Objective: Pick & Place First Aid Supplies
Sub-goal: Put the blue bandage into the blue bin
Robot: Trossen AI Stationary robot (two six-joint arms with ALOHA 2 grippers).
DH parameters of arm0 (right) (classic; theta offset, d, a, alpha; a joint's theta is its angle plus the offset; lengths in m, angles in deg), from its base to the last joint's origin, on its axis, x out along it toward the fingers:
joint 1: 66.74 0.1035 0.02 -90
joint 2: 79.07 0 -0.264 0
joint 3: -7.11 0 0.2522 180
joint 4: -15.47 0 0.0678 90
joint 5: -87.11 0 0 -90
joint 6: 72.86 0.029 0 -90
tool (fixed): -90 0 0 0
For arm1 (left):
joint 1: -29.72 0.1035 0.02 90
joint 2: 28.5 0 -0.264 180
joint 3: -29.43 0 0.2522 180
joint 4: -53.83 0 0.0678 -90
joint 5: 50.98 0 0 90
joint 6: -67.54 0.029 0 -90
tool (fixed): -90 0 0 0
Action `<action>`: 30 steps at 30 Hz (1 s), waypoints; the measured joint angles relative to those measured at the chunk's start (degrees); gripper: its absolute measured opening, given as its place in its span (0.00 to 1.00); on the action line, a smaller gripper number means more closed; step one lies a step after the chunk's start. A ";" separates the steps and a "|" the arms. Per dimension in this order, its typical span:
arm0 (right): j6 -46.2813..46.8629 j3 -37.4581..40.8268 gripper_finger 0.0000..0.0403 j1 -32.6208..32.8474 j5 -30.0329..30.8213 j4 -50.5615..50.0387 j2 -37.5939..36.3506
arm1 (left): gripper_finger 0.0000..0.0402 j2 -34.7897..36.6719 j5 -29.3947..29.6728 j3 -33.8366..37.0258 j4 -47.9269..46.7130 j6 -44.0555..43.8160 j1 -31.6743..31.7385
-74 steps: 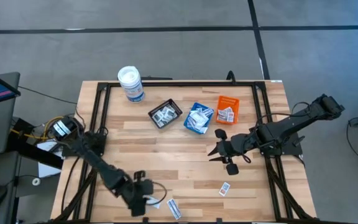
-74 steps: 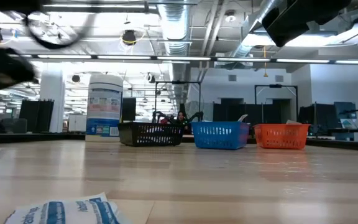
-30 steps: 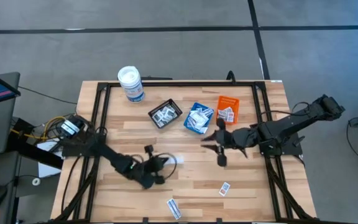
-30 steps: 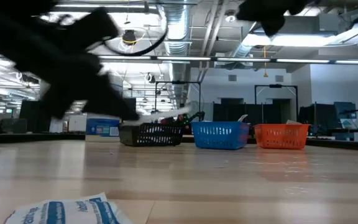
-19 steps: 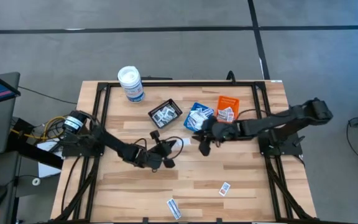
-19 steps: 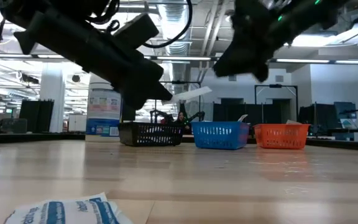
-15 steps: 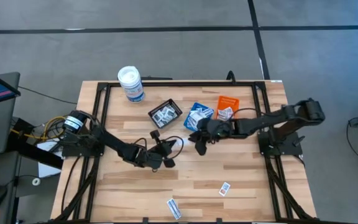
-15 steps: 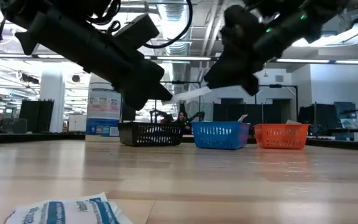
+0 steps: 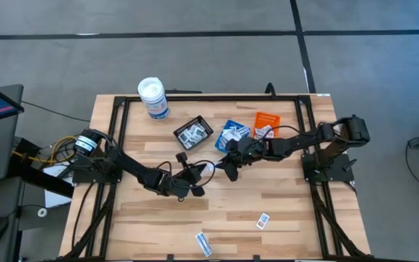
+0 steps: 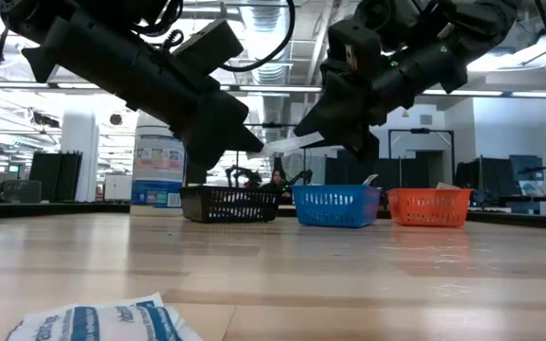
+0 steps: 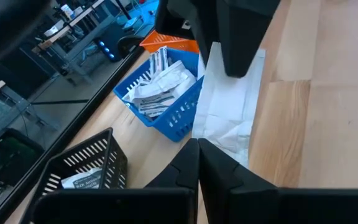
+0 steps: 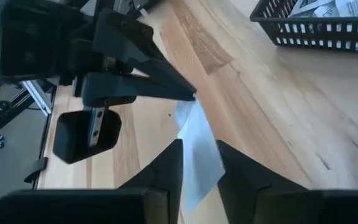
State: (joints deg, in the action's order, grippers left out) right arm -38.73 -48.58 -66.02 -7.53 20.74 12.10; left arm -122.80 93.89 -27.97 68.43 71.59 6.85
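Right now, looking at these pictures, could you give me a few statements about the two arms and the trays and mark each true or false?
1. The left gripper is shut on a white packet above the table. True.
2. The right gripper is far from that packet. False: its fingers straddle the packet's other end.
3. The blue tray stands between the black tray and the orange tray. True.
4. The blue tray is empty. False: it holds packets.
5. The white canister lies on its side. False: it stands upright.

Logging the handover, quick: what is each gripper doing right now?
Left gripper: shut on one end of the white packet, held above the table.
Right gripper: jaws open around the packet's other end, not yet clamped.
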 joint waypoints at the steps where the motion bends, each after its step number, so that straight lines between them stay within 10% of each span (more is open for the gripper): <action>1: 0.00 0.02 0.19 0.16 0.02 -0.12 -0.14 | 0.01 0.00 0.00 0.00 0.00 0.00 0.00; 7: -2.43 0.00 0.02 0.39 0.02 0.04 -0.23 | 0.03 0.02 -0.01 0.00 0.43 0.00 0.03; 21: -6.99 -0.02 0.00 -1.31 1.30 -3.52 -1.37 | 0.09 0.09 -0.61 0.00 0.77 -2.97 0.15; 30: -10.75 -1.40 0.00 -2.97 26.84 -18.65 -9.87 | 0.24 0.09 -7.03 0.00 0.37 -12.95 0.08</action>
State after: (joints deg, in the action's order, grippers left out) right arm -49.48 -49.98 -68.99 19.31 2.09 2.23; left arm -122.72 86.86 -27.97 68.79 58.64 6.92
